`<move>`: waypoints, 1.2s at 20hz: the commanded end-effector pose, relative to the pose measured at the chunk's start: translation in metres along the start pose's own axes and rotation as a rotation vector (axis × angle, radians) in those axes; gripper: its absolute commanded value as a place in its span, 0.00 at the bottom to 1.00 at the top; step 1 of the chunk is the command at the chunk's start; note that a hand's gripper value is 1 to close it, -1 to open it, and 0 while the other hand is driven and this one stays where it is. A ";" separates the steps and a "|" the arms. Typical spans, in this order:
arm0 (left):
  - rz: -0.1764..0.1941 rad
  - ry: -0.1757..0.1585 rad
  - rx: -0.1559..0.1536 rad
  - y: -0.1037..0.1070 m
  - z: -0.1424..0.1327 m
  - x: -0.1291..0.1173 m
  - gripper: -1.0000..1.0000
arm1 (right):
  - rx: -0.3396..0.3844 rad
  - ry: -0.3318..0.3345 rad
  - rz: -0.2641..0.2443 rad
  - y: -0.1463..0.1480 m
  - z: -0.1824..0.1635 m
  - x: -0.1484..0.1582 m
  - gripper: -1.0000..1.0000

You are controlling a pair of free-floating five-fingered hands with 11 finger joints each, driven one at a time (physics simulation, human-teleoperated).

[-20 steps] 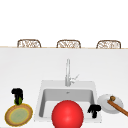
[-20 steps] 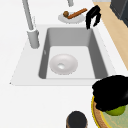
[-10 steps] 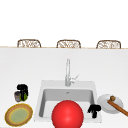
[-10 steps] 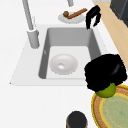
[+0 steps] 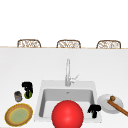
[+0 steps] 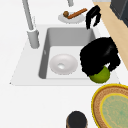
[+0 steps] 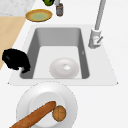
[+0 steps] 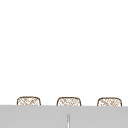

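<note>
My left hand [image 5: 27,86] hangs over the counter just left of the sink [image 5: 40,100], fingers curled down round a green round fruit [image 5: 28,94]. From the left side, that left hand [image 6: 98,56] covers the top of the fruit [image 6: 100,75] at the sink's front corner. My right hand [image 5: 94,110] floats at the sink's front right rim with relaxed, drooping fingers and holds nothing. It appears again as the right hand [image 7: 15,60] and the right hand [image 6: 93,16]. A white bowl [image 6: 62,64] lies in the basin.
A yellow-rimmed plate [image 5: 18,115] and a dark cup [image 5: 18,96] sit left of the sink. At the right, a white plate [image 5: 106,106] holds a long bread stick [image 7: 35,116] and a brown ball [image 7: 59,113]. The faucet [image 5: 67,72] rises behind the basin. A big red ball [image 5: 67,115] fills the front.
My left hand has moved from above the yellow plate toward the sink's corner, taking the green fruit with it. The right hand has stayed put.
</note>
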 end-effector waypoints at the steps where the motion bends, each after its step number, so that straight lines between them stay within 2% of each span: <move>1: -0.021 0.031 0.028 -0.002 -0.022 -0.003 1.00 | 0.000 0.000 0.000 0.000 0.000 0.000 0.50; 4: -0.022 0.031 0.027 -0.009 -0.039 -0.009 1.00 | 0.000 0.000 0.000 0.000 0.000 0.000 0.50; 7: -0.022 0.018 0.015 -0.016 -0.061 -0.014 1.00 | 0.000 0.000 0.000 0.000 0.000 0.000 0.50; 13: -0.036 0.026 0.022 -0.025 -0.098 -0.024 1.00 | 0.000 0.000 0.000 0.000 0.000 0.000 0.50; 24: -0.047 0.018 0.015 -0.042 -0.174 -0.051 1.00 | 0.000 0.000 0.000 0.000 0.000 0.000 0.50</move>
